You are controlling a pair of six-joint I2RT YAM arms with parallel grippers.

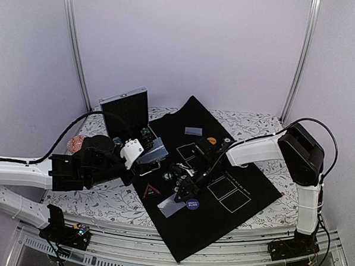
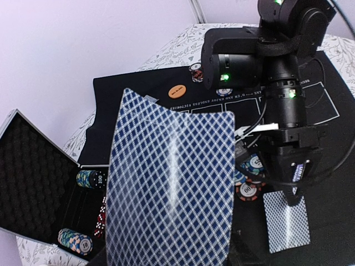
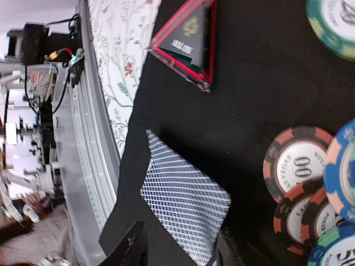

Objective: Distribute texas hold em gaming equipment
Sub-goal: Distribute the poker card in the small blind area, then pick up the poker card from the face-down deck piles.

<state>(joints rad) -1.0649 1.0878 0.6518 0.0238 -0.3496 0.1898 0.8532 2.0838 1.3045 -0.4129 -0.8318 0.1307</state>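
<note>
Poker gear (image 1: 172, 207) is split between the mat and the case. Room: pale lilac walls (image 1: 188, 44), two metal posts (image 1: 74, 44) running up the back corners. Table (image 1: 258, 122) has a floral cloth. A black mat (image 1: 220, 227) with white rectangles lies on it cornerwise, one corner reaching past the near edge. Silver case (image 1: 124, 108) sits at the mat's far-left side, lid up, black foam lining, with chip stacks (image 2: 90, 178) inside near its lid hinge

Right arm (image 1: 254, 150) reaches in from the right across the mat and blocks most of the mat's middle in the left wrist view. Left arm (image 1: 20, 173) comes in low from the left and ends by the case

Left gripper (image 1: 145, 156): closed on the raised card (image 2: 172, 183), which is bowed, with its blue diamond back to the camera, and covers the lower middle of that view. Right gripper (image 3: 177, 252): fingers apart, pointing down over one end of the flat card (image 3: 186, 194), which lies face down near the mat's near-left edge. Can't tell if a finger touches it

On the mat: red-edged triangle (image 3: 191, 41) left of the flat card, purple button (image 1: 192, 203) just right of it, and loose chips (image 3: 294, 172) in red, blue and teal beside the right gripper. Orange button (image 1: 211, 140) and a grey rectangle (image 1: 193, 131) sit toward the far corner; can't tell if the rectangle is a card or a deck
</note>
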